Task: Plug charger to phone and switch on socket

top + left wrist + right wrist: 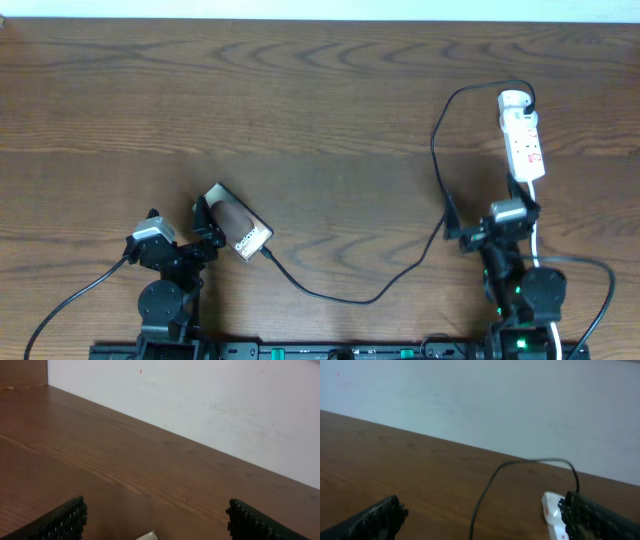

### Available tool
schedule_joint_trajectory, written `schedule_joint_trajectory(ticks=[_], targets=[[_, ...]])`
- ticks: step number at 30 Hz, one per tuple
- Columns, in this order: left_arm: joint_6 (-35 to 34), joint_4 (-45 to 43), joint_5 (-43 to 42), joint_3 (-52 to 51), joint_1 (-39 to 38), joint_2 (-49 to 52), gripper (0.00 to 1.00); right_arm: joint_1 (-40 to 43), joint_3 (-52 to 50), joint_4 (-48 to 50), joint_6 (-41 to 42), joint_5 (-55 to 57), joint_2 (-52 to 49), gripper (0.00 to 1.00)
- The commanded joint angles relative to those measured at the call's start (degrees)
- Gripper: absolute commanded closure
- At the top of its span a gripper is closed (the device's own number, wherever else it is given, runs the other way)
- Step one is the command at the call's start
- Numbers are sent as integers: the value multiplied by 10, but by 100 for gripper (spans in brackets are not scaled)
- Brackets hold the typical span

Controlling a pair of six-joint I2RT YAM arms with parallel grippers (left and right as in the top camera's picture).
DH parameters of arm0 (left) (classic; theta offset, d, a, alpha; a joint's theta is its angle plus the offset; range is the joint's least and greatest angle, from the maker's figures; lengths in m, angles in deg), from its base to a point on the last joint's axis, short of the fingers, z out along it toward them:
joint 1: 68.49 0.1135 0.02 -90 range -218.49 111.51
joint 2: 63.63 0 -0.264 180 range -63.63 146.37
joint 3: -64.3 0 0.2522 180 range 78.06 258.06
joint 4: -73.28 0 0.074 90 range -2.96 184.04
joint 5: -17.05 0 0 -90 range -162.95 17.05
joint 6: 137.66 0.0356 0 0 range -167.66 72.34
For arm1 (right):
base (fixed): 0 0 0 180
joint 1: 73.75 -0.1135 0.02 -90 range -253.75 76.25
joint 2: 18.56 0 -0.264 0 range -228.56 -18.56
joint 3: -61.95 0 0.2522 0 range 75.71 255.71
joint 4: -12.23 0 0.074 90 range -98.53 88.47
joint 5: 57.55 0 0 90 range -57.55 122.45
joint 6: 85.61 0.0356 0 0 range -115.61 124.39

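The phone (240, 228) lies flat at the front left, a brownish slab with white lettering. My left gripper (207, 226) stands open at its left end; only a pale corner of the phone (148, 536) shows low between the fingers of that gripper (156, 507). The charger (437, 150), a thin black cable, runs from the phone's right end in a loop up to the socket (522, 140), a white power strip at the back right. I cannot tell whether its tip is in the phone. My right gripper (490, 205) is open just in front of the socket (552, 515), holding nothing; the charger (485, 492) runs along the table past the left finger of this gripper (480, 505).
The wooden table (320, 110) ends at a white wall (210, 400) behind. A white cord (537, 235) leads from the socket toward the front past the right arm's base. Thicker black robot cords (70, 300) hang at the front corners.
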Motion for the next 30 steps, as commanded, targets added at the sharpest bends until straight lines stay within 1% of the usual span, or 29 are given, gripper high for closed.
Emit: schedule_joint_trajectory(ticks=[1, 5, 30], targets=[[12, 21, 4, -12, 3, -3, 12, -3, -27, -96, -7, 12, 105, 1], [12, 21, 4, -12, 3, -3, 12, 7, -26, -218, -1, 17, 203, 1], [12, 21, 4, -12, 3, -3, 12, 7, -26, -214, 5, 18, 195, 1]])
